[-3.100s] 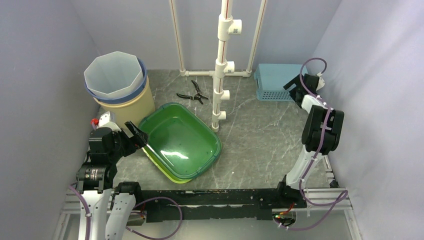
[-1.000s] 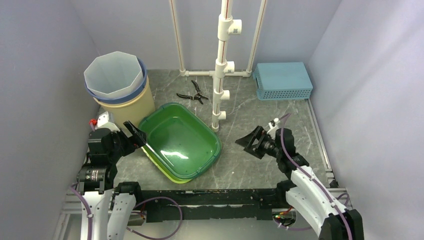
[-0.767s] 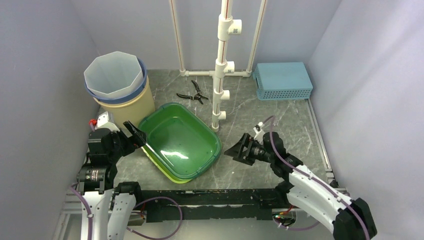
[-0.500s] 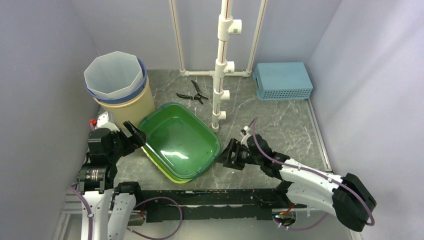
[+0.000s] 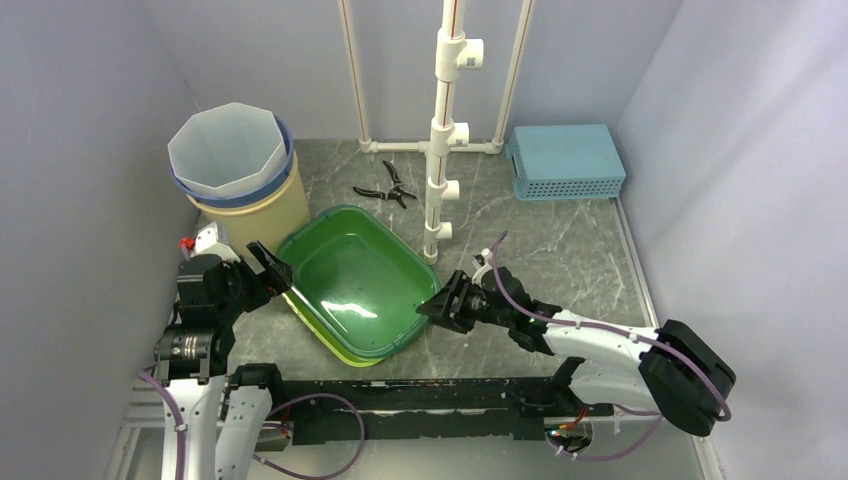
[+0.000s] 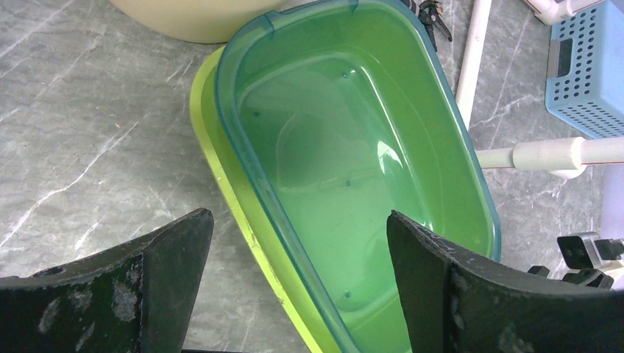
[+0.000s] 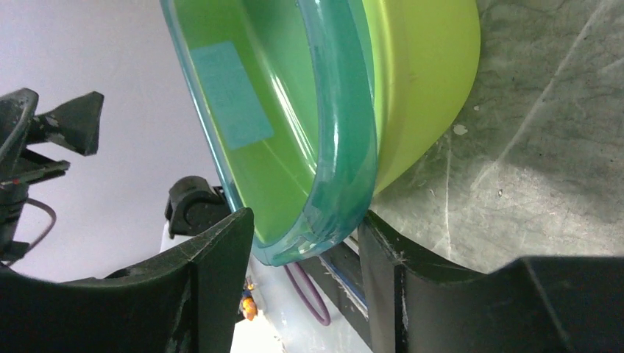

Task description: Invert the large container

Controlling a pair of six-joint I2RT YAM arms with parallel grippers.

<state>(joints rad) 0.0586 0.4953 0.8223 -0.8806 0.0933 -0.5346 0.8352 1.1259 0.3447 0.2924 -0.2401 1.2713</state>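
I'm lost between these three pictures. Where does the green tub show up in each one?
Top external: the green tub lies diagonally, left of centre, open side up.
Left wrist: the green tub fills the middle, seen looking down into it.
Right wrist: the green tub's rim, outer side and part of its inside show, upper left to centre, seen at a slant.
Shared landmark: the grey marbled tabletop appears in all three.

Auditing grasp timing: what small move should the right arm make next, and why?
Probably close the right fingers onto the teal rim of the green basin: the wrist view shows that rim already between them, while the left fingers stand open at the opposite edge.
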